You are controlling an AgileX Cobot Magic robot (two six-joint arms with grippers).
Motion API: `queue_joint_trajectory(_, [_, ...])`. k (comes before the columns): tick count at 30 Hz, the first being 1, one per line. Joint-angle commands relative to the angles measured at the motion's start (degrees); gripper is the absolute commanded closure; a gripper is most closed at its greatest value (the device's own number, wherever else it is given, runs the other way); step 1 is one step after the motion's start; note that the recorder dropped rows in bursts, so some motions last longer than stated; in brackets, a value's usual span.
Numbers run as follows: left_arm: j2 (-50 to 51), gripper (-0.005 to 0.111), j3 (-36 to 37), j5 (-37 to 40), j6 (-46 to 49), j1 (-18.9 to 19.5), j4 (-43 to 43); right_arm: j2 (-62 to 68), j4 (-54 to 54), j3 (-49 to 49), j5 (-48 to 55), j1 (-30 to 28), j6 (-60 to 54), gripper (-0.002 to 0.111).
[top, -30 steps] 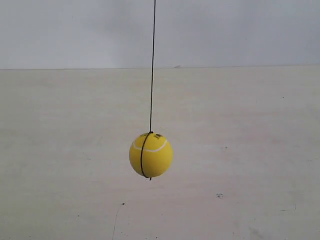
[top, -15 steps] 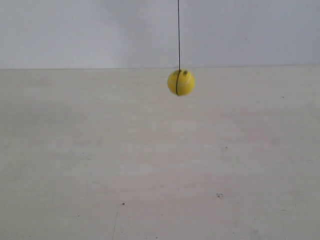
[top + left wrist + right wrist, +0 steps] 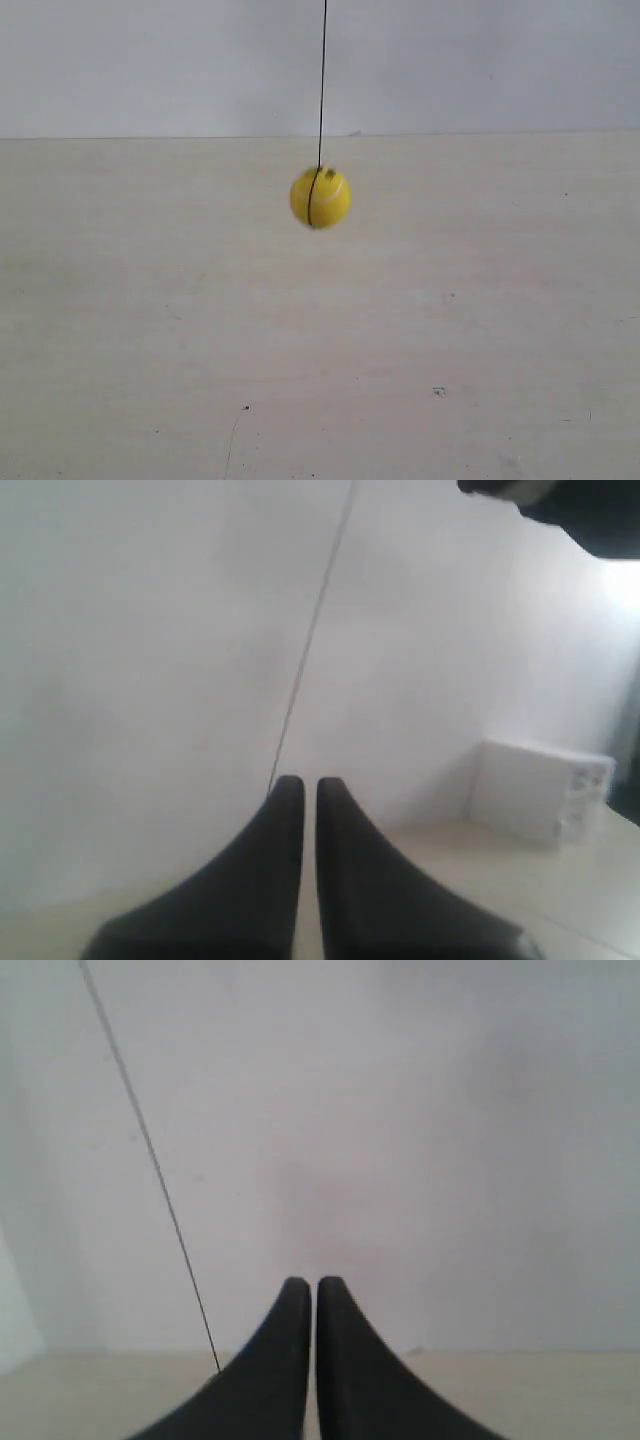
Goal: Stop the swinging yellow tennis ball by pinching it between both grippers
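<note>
Yellow tennis ball (image 3: 320, 197) mid-air; string (image 3: 305, 650) beyond left end effector (image 3: 310, 783).

Prob. a bare lab/test setup: pale cream matte worktop (image 3: 480, 300) w/ a few dark scuffs, blank grey-white wall (image 3: 150, 60) along its far edge, small fuzzy yellow tennis ball (image 3: 320, 197) hung on thin black string (image 3: 322, 80), white rectangular box (image 3: 540, 790) by wall.

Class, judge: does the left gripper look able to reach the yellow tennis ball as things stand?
Probably not yet. The left gripper sees only the string, not the yellow tennis ball, and no arm shows near it in the exterior view. Nothing visible blocks the way.
</note>
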Motion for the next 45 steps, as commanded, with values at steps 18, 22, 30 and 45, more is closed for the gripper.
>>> queue_joint_trajectory(18, [44.68, 0.102, -0.70, -23.52, 29.32, -0.54, 9.58, 50.52, -15.79, -5.93, -26.49, 14.06, -12.09, 0.108])
queue_joint_trajectory(22, [51.38, 0.102, -0.70, -23.52, 40.78, -2.88, 2.49, 57.70, -14.78, -10.98, -26.78, 14.06, -16.14, 0.108])
queue_joint_trajectory(30, [63.70, 0.102, -7.82, -23.52, 47.69, -7.06, -5.47, 68.90, -6.16, -20.95, -21.38, 14.06, -26.22, 0.108])
queue_joint_trajectory(45, [76.80, 0.102, -16.46, -23.52, 46.69, -7.06, 0.60, 77.34, -2.74, -26.89, -20.54, 14.06, -32.07, 0.108])
